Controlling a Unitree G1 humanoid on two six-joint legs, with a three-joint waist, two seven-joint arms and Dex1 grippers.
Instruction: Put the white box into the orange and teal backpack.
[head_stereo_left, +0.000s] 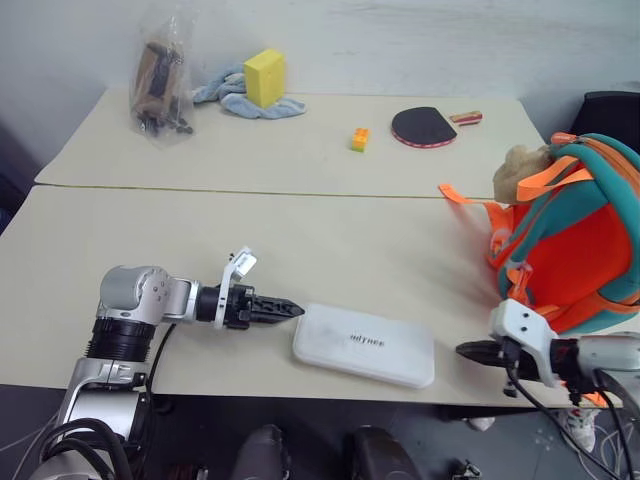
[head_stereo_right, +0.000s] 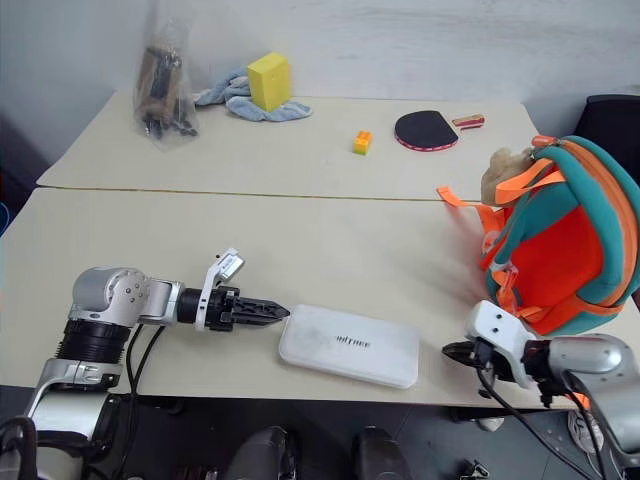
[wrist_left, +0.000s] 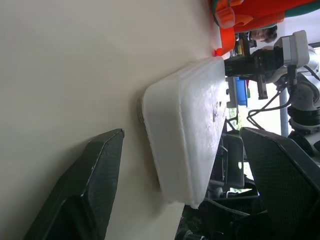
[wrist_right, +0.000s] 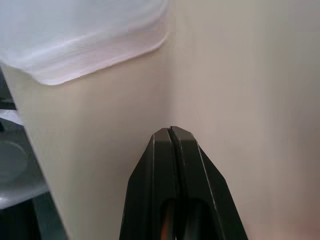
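Note:
The white box (head_stereo_left: 365, 345) lies flat near the table's front edge, its dark lettering facing up. My left gripper (head_stereo_left: 288, 310) is level with the box's left end and points at it. In the left wrist view the fingers (wrist_left: 100, 175) stand open, with the end of the box (wrist_left: 185, 125) between them. My right gripper (head_stereo_left: 470, 350) is shut and empty, just right of the box by the table edge; its pressed-together fingers (wrist_right: 172, 165) hover over bare table. The orange and teal backpack (head_stereo_left: 580, 240) stands at the right with a tan plush charm (head_stereo_left: 520, 170).
At the back are a yellow sponge block (head_stereo_left: 265, 77) on a blue-grey cloth (head_stereo_left: 235, 98), a clear plastic bag (head_stereo_left: 160, 85) of dark items, a small orange and yellow block (head_stereo_left: 360, 139) and a table tennis paddle (head_stereo_left: 425, 126). A seam (head_stereo_left: 300, 190) joins two tables.

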